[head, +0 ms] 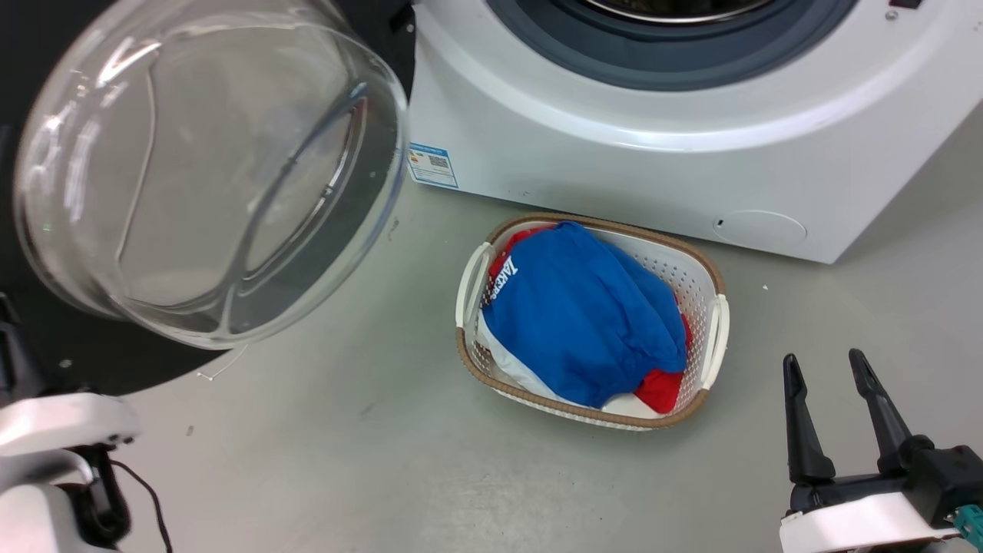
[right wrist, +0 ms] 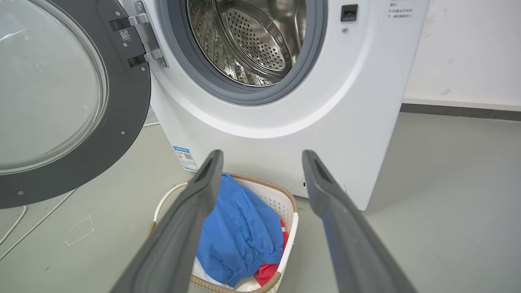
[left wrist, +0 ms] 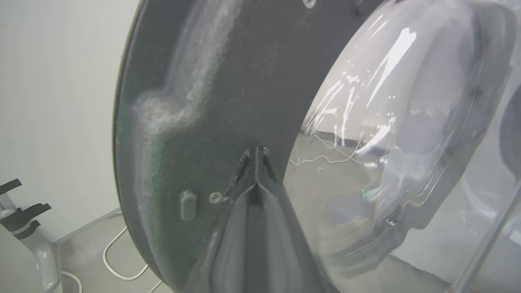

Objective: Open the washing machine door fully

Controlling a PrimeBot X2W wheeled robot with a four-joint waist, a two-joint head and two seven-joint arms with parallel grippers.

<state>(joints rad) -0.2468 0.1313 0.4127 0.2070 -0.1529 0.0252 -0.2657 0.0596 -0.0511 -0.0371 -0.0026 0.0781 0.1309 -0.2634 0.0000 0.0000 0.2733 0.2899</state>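
**Door pos.** The washing machine door (right wrist: 61, 101) stands swung out on the hinge (right wrist: 143, 40) at the view-left edge of the opening. Its inner face and bulging glass bowl are turned outward. In the head view the bowl of the door (head: 207, 169) sits at upper left, above the floor (head: 345, 461).

**Machine.** The washing machine (right wrist: 285, 134) shows an uncovered steel drum (right wrist: 252, 40) inside the grey rubber ring (right wrist: 179, 61). The blue sticker (head: 432, 164) is at the lower front corner on the hinge side, and the round white flap (head: 759, 228) is low on the front, opp. side.

**L gripper** (left wrist: 255, 152): clenched, fingers pressed together w/ nothing between them. The tips lie against or just short of the door's dark inner frame (left wrist: 203, 101), beside the glass edge; contact can't be confirmed.

**R gripper** (head: 823, 358): released, fingers spread, holding nothing. It hangs over the floor, near the basket (head: 718, 330) but apart from it.

**Other.** The basket sits on the floor just in front of the machine, holding a blue garment (head: 584, 315) over a red one (head: 660, 388).
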